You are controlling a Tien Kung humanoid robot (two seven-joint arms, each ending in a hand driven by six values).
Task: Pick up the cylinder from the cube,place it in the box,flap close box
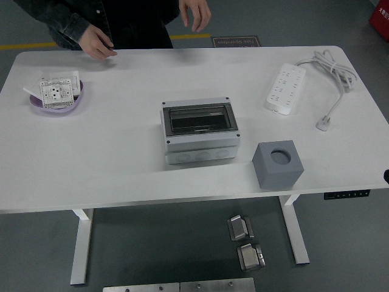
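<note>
White tabletop (121, 158) fills most of the view, and no robot hand is properly in sight; only a dark sliver (386, 176) pokes in at the far right edge, too little to tell what part it is, let alone how any fingers stand.

At the far left sits a purple dish (58, 104) holding white socket plates (56, 91). Behind it, at the table's far side, a person in a dark sleeve (64, 27) leans in: one hand (97, 45) rests at the table's far edge with fingers loosely curled, the other hand (196, 13) hangs above the edge with fingers loose and slightly apart, holding nothing. The person's upper body is cut off by the top of the picture.

In the middle is the grey box (199, 131), its dark see-through flap (200, 118) lying down over the opening; what is inside is hard to make out through it. Near its right, close to the front edge, stands the grey cube (278, 163), with a round recess in its top. I cannot make out a cylinder in the recess. Farther right and back lies a white power strip (284, 89) with its coiled cord (331, 70).
</note>
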